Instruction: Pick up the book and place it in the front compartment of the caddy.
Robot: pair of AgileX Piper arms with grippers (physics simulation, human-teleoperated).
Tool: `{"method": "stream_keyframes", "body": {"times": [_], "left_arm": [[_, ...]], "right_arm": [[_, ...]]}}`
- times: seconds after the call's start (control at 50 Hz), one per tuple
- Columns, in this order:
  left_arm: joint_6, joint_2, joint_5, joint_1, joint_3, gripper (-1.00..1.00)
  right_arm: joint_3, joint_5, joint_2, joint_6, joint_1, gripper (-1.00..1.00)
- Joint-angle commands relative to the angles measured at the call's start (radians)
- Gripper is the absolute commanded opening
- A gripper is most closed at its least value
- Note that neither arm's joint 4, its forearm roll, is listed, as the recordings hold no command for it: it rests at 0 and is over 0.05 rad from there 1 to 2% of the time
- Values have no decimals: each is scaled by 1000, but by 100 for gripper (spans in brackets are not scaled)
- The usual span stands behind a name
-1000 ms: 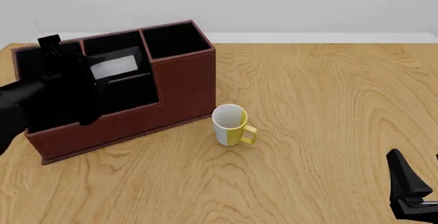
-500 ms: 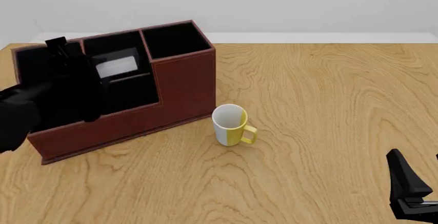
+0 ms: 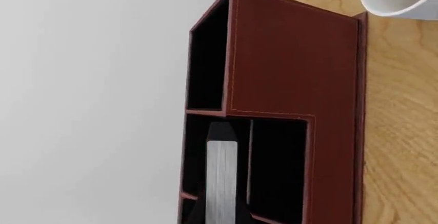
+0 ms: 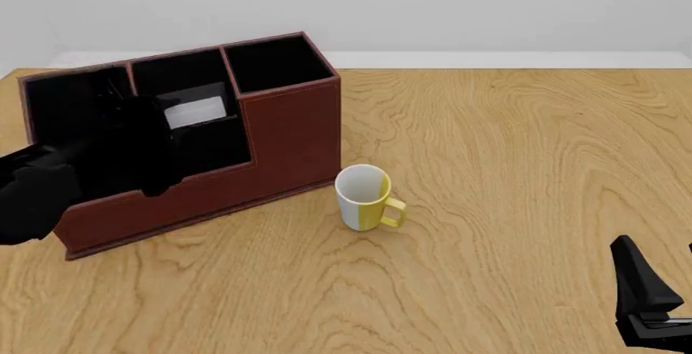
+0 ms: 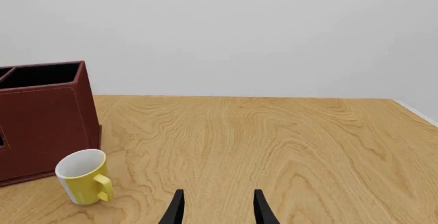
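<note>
- Where the black left arm reaches in over the low front wall of the large reddish-brown leather-look caddy (image 4: 292,139), its left hand (image 4: 130,123) is lost against the black lining, so whether it is open or closed cannot be told.
- Just right of that arm, the small thick black-covered book (image 4: 197,111) with a white page edge stands inside the caddy, in the low middle section behind the front wall.
- From the left wrist camera, the book (image 3: 221,175) stands edge-on, its white pages showing within its black cover, with an empty slot beside it.
- Further right, the caddy's tallest compartment rises at its right end.
- Beside the caddy's right corner, a white-and-yellow ceramic mug (image 4: 365,198) stands upright on the light wooden counter (image 4: 519,168), handle toward the right.
- At the far right, the right hand (image 5: 218,208) hangs low over bare counter, its two black fingers parted and holding nothing.
</note>
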Motion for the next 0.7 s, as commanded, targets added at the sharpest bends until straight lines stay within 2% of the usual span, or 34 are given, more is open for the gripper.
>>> {"method": "stream_keyframes", "body": {"times": [0.02,0.34,0.7], "left_arm": [[21,13,-28,-5,-1,-100],[75,71,-100,33,42,-100],[49,103,-123,29,33,-100]], "right_arm": [[0,0,0,0,0,100],[0,0,0,0,0,100],[0,0,0,0,0,100]]}}
